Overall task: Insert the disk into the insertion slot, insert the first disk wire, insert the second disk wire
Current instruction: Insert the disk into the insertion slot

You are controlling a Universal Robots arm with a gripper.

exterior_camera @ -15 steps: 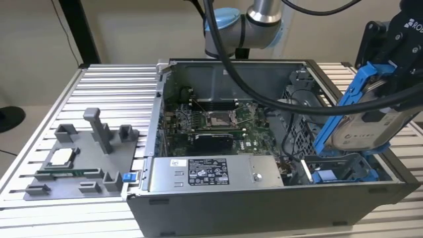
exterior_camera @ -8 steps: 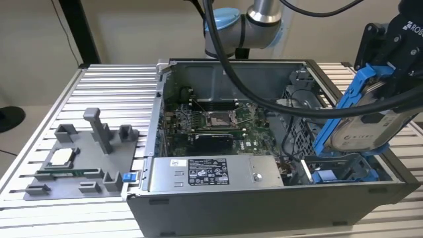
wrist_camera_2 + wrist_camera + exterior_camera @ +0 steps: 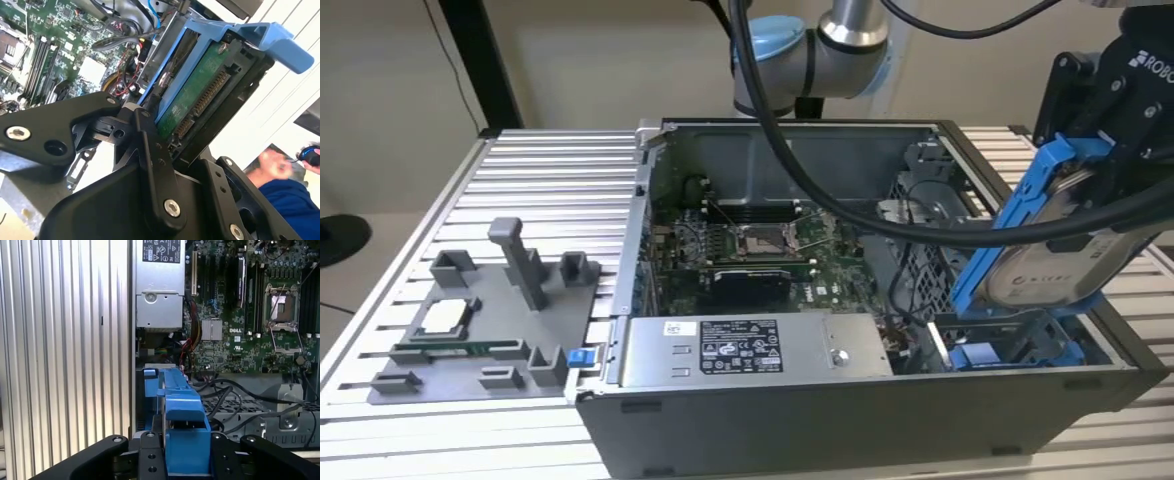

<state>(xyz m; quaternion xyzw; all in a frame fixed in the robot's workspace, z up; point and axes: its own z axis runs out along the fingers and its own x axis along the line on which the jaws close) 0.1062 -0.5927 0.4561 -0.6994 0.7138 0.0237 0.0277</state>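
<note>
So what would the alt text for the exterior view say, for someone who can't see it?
A robot's gripper holds the disk, a silver drive in a blue frame, tilted over the insertion slot at the exterior view's right in an open computer case. A grey jig lies on the slatted table beside the case.

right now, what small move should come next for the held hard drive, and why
Probably ease it down toward the slot: the black gripper holds the silver-grey disk in its blue plastic frame, leaning above the blue-railed insertion slot, not yet entered.
</note>
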